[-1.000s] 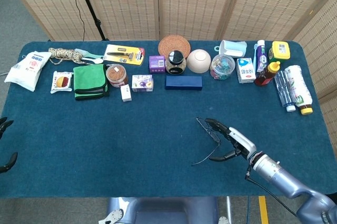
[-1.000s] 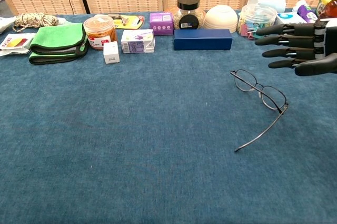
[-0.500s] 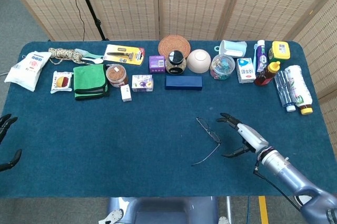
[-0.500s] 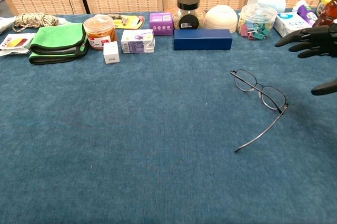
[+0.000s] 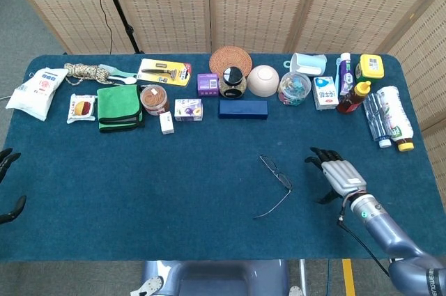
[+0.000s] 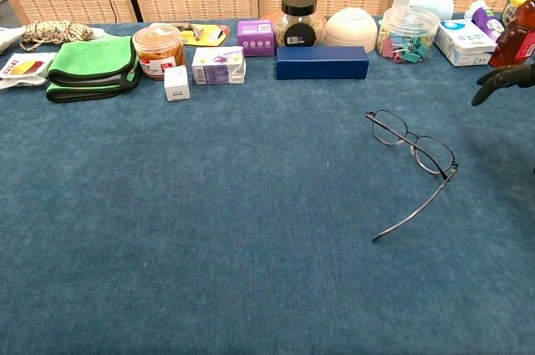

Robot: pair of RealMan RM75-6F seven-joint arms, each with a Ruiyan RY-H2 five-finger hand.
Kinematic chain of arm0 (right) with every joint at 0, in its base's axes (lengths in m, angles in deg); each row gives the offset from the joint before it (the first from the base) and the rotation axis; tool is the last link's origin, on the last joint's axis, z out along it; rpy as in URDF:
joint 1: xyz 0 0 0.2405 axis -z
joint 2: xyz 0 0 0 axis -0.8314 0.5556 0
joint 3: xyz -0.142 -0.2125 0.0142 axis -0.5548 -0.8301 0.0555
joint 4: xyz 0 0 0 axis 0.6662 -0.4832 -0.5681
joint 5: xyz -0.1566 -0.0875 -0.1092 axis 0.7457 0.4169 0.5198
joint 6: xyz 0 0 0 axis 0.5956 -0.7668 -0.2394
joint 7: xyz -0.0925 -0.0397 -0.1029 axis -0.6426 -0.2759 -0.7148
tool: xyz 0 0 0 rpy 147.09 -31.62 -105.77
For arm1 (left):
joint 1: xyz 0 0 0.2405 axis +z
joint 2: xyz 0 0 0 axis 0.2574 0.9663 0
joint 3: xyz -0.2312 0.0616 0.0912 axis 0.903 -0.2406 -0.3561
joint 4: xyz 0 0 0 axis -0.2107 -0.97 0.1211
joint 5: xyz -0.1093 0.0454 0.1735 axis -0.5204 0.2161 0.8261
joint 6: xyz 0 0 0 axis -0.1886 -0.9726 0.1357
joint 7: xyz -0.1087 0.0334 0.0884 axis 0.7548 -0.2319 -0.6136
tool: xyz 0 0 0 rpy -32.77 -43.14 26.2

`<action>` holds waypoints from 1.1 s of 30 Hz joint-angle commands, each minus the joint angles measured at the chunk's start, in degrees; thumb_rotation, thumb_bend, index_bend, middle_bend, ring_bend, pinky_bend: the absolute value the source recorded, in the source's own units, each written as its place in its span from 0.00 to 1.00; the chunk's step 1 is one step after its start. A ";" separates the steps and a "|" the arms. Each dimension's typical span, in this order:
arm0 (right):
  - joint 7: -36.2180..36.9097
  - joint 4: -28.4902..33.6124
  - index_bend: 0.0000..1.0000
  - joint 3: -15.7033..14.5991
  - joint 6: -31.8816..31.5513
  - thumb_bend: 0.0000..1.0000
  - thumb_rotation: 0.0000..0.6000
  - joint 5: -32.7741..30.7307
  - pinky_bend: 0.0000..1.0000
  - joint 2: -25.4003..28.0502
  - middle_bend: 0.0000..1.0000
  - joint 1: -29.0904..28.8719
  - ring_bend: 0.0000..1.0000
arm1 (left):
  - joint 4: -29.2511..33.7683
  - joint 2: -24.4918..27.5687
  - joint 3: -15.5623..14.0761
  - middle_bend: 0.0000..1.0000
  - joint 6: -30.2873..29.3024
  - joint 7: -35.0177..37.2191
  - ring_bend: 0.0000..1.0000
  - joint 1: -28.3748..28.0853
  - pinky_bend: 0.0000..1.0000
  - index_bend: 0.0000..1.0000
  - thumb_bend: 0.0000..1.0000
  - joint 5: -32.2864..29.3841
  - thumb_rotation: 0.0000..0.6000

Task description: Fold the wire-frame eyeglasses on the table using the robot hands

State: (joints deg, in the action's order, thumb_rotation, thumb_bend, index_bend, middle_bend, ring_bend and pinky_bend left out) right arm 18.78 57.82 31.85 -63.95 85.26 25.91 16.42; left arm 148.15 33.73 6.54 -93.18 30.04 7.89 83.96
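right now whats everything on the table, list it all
glasses: 1, dark wire, centre-right, one temple out
blue case: 1, back row centre
green cloth: 1, folded, back left
orange jar: 1, right of cloth
white bowl: 1, upturned, back centre
dark-lid jar: 1, left of bowl
woven coaster: 1, tan, behind that jar
purple box: 1, back centre
clip tub: 1, clear, mixed colours
rope: 1, beige, back left
white pouch: 1, far left
bottles: one clear, one white, one brown, far right
left hand: dark, left edge
right hand: grey, right of glasses, holding nothing
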 commanded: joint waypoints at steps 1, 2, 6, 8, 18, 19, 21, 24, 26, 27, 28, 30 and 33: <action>-8.42 2.34 0.19 -0.25 0.65 0.06 1.00 -6.67 0.00 -0.80 0.00 -1.99 0.00 | -0.22 0.08 0.01 0.00 -0.20 0.43 0.00 0.09 0.00 0.00 0.43 0.12 0.75; -9.68 2.72 0.19 -0.25 0.61 0.06 1.00 -7.75 0.00 -0.99 0.00 -2.30 0.00 | -0.30 0.08 0.02 0.00 -0.27 0.61 0.00 0.11 0.00 0.00 0.43 0.15 0.75; -15.34 3.91 0.18 -0.17 0.46 0.06 1.00 -13.26 0.00 -2.44 0.00 -4.23 0.00 | -0.85 -0.04 -0.18 0.00 -0.19 1.32 0.00 0.19 0.00 0.00 0.43 0.55 0.75; -17.81 4.11 0.18 -0.13 0.03 0.06 1.00 -15.88 0.00 -3.31 0.00 -5.16 0.00 | -1.19 -0.11 -0.26 0.00 -0.15 1.65 0.00 0.25 0.00 0.00 0.43 0.58 0.74; -23.95 4.48 0.17 0.67 -1.78 0.06 1.00 -22.86 0.00 -7.24 0.00 -8.13 0.00 | -2.78 -0.41 -0.46 0.00 -0.19 3.19 0.00 0.63 0.00 0.00 0.43 0.10 0.75; -24.67 4.52 0.17 0.69 -2.16 0.06 1.00 -23.70 0.00 -7.61 0.00 -8.44 0.00 | -2.94 -0.46 -0.47 0.00 -0.22 3.36 0.00 0.66 0.00 0.00 0.43 0.11 0.74; -26.22 4.64 0.17 0.79 -3.10 0.06 1.00 -25.33 0.00 -8.49 0.00 -9.11 0.00 | -3.34 -0.53 -0.49 0.00 -0.29 3.77 0.00 0.76 0.00 0.00 0.43 0.02 0.75; -28.09 5.02 0.17 0.88 -4.58 0.06 1.00 -27.24 0.00 -9.56 0.00 -9.80 0.00 | -3.86 -0.58 -0.54 0.00 -0.22 4.16 0.00 0.83 0.00 0.00 0.43 -0.08 0.75; -29.03 5.35 0.17 0.97 -5.62 0.06 1.00 -28.19 0.00 -10.15 0.00 -10.06 0.00 | -4.08 -0.60 -0.55 0.00 -0.22 4.38 0.00 0.86 0.00 0.00 0.42 -0.13 0.75; -29.69 5.56 0.17 1.00 -6.30 0.06 1.00 -28.77 0.00 -10.58 0.00 -10.21 0.00 | -4.20 -0.63 -0.55 0.00 -0.22 4.56 0.00 0.88 0.00 0.00 0.42 -0.14 0.74; -30.19 5.72 0.17 1.00 -6.81 0.06 1.00 -29.18 0.00 -10.89 0.00 -10.33 0.00 | -4.29 -0.66 -0.57 0.00 -0.23 4.66 0.00 0.90 0.00 0.00 0.42 -0.12 0.74; -31.10 5.94 0.18 1.05 -7.90 0.06 1.00 -29.89 0.00 -11.56 0.00 -10.48 0.00 | -4.45 -0.68 -0.59 0.00 -0.26 4.87 0.00 0.95 0.00 0.00 0.42 -0.06 0.74; -32.21 6.19 0.18 1.30 -9.41 0.06 1.00 -31.26 0.00 -12.75 0.00 -10.61 0.00 | -4.72 -0.73 -0.63 0.00 -0.36 5.15 0.00 1.05 0.00 0.00 0.42 -0.04 0.74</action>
State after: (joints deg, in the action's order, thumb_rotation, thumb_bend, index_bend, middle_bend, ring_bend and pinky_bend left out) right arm -13.00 63.84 32.99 -72.90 54.48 13.62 5.93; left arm 143.46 33.02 5.92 -93.53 35.17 8.92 83.92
